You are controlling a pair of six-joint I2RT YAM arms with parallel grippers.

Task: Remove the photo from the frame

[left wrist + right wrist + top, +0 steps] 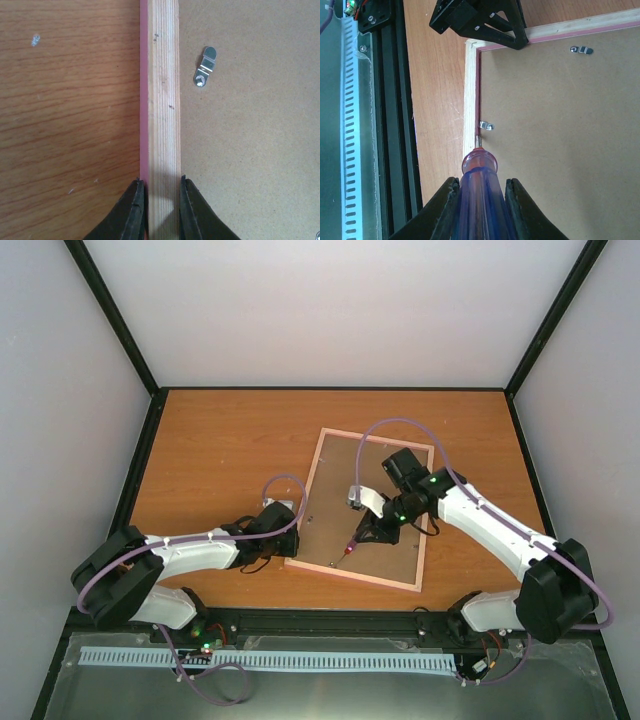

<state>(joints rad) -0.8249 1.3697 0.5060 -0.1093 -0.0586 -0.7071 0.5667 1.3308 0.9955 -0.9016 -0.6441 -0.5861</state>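
Left fingers [131,215] pinch the frame [164,100] rail; right fingers [446,210], clamped on the screwdriver [482,195], should swivel the clip [486,125] gently aside.

One frame [395,565], one screwdriver [480,200], two robot arms [190,552] [490,525], one table [220,450].

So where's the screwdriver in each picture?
Top external: the screwdriver is low in the middle, over the near part of the frame, held by the right gripper.
Left wrist: not in it.
Right wrist: bottom middle, its handle clamped in the right gripper's jaws, tip by the frame's edge.
Shared landmark: the frame's brown back shows in all three views.
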